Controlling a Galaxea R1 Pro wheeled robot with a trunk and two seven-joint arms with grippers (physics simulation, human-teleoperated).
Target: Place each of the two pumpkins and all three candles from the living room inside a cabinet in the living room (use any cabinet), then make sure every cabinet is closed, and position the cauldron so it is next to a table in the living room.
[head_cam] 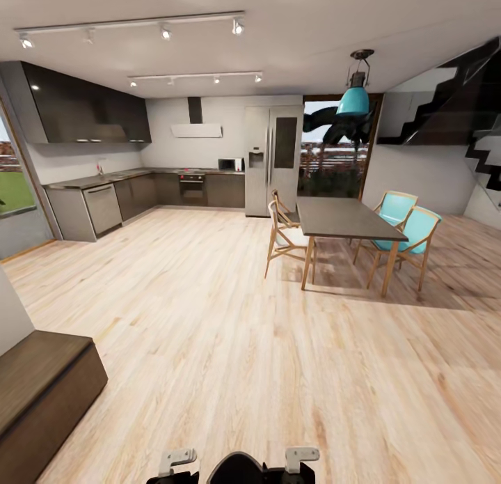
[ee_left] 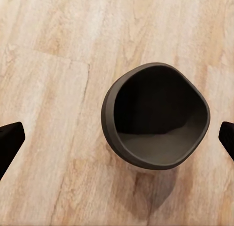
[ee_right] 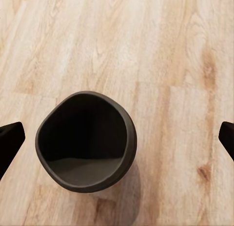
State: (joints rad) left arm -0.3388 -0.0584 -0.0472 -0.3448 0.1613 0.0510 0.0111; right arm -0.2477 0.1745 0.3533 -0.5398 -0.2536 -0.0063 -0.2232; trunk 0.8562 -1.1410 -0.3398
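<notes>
Facing the kitchen, while wrist views show cauldron (ee_left: pixel 156 116) between spread hands.

Left claw (ee_left: pixel 117 138) open; right claw (ee_right: pixel 117 138) open

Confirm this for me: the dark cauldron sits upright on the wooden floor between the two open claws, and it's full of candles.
Wrong on one count: the cauldron is empty. The left wrist view looks straight into its bare dark inside, and the right wrist view shows the same. The rest holds: it stands upright on the wooden floor, with both claws open.
</notes>
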